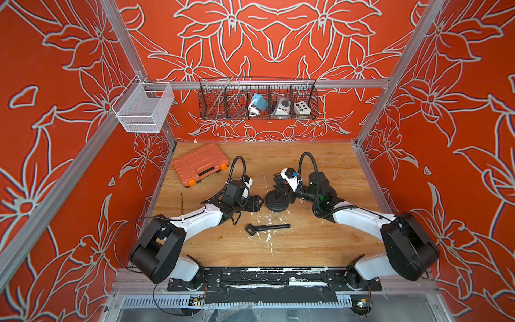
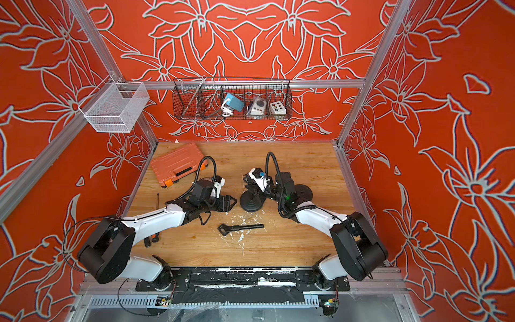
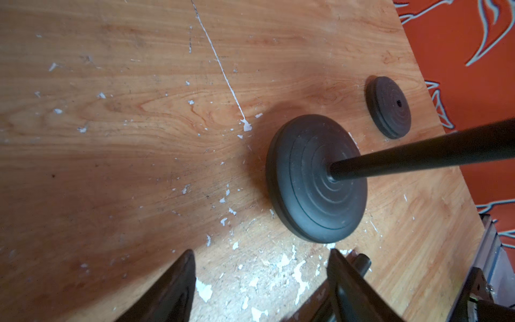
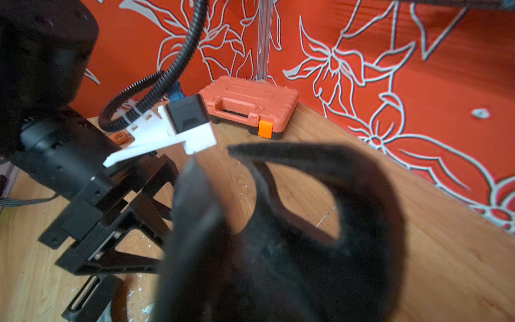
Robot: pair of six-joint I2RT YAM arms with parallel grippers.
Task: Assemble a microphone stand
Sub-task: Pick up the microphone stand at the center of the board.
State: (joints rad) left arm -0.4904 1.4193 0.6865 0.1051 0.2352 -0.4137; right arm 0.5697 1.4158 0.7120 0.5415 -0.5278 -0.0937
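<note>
Two claws flank the base (image 1: 271,207), so I place everything from it. Nearest me, on the robot's side of the base, the clip (image 1: 266,228) lies flat on the worktop (image 1: 320,245), untouched. It looks light and plastic, and I would take it by its straight shank, not the springy head. Just left of the base the left claw (image 1: 260,202) hangs wide open with nothing between its fingers. The base hangs a little above mid-worktop, low and probably heavy, so it should stay put once set down, while parts are turned into it. The pole (image 3: 418,156) stands from its centre: thin, stiff, smooth and likely slippery. It is best pinched square across and not too high, since it makes a long lever. Above the base the right claw (image 1: 279,187) is drawn nearly shut. I judge it has the pole's upper end, though its own camera is too blurred to prove it. Beyond the base, to the left, a case (image 1: 199,163) lies closed.

The left wrist view shows the pole seated in the base's centre and a spare disc (image 3: 390,107) right of the base. In a top view that disc (image 2: 303,191) only peeps from behind the right arm. Only the top views show the clip whole.
</note>
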